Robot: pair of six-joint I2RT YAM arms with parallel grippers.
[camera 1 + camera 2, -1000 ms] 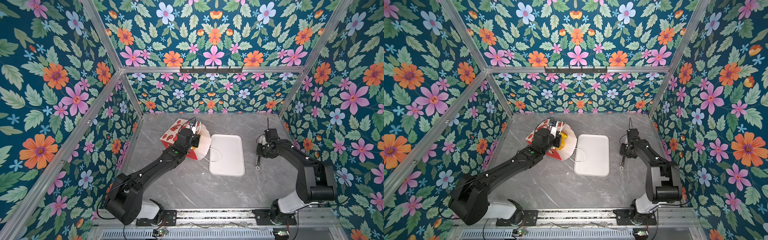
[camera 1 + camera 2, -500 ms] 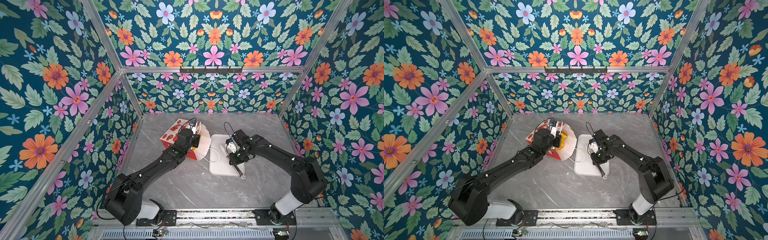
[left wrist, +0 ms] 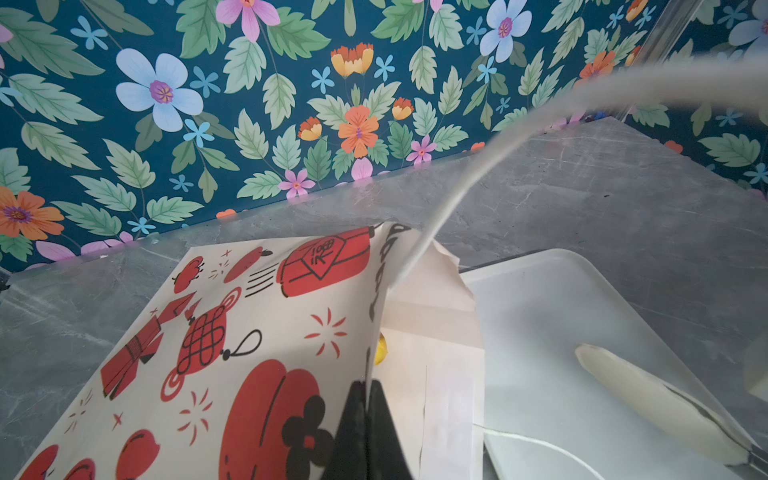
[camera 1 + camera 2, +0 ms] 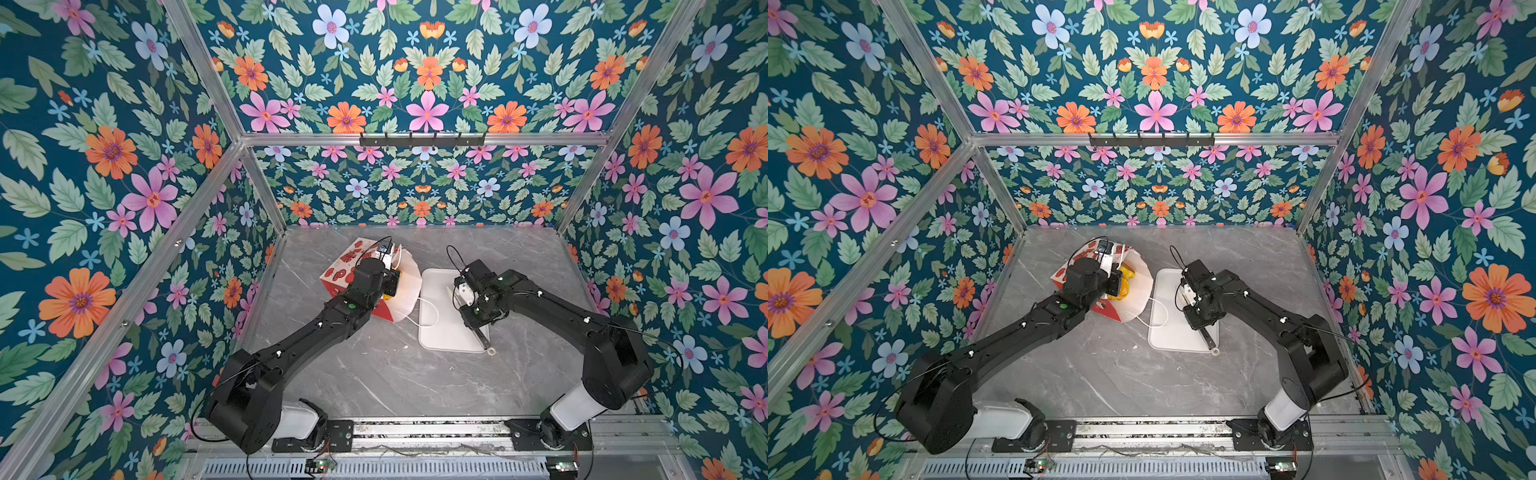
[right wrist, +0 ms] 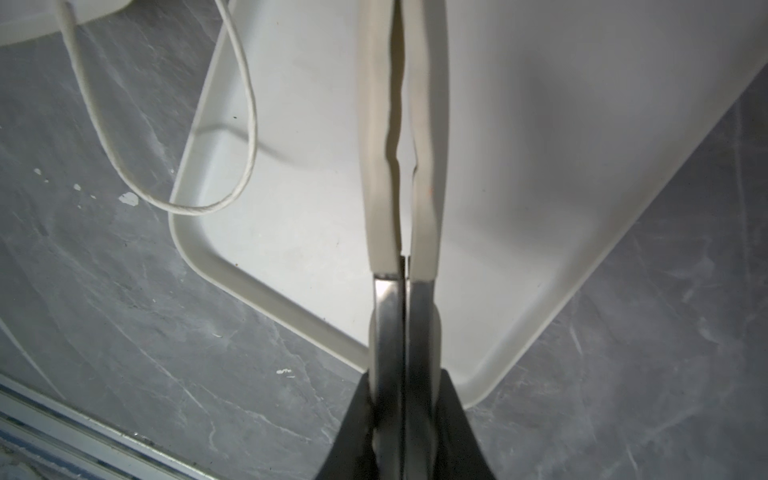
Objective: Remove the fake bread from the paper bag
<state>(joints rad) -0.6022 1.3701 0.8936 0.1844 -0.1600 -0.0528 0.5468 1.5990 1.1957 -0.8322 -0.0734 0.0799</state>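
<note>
Both top views: bag (image 4: 343, 262) on its side at the tabletop's (image 4: 374, 382) far left, mouth facing the tray (image 4: 440, 336). Left pincer (image 4: 394, 282) at the mouth's upper rim, clenched on the paper. Bread (image 4: 1130, 275) just under it inside the mouth, only a yellow patch showing. Right pincer (image 4: 471, 318) over the tray, clenched on tongs (image 4: 483, 338), well apart from the bread. Against a second ago: right arm swung in from the tabletop's right side to above the tray; bag and left arm unmoved. Rest of the bread hidden in the bag; right pincer's fingers covered by its own wrist.

Left wrist view: left pincer (image 3: 368, 401) shut tight on the bag's (image 3: 249, 332) printed rim. Sliver of yellow bread (image 3: 380, 351) just beyond the fingertips, inside. Blurred cord (image 3: 498, 139) across the view. Tongs' white tip (image 3: 631, 386) over the tray (image 3: 540, 311).

Right wrist view: right pincer (image 5: 405, 390) gripping the tongs (image 5: 378, 166) by the metal shank, white tips pressed together above the tray (image 5: 291, 249). Cord loop (image 5: 195, 210) across the tray's rim. Bread out of frame.
</note>
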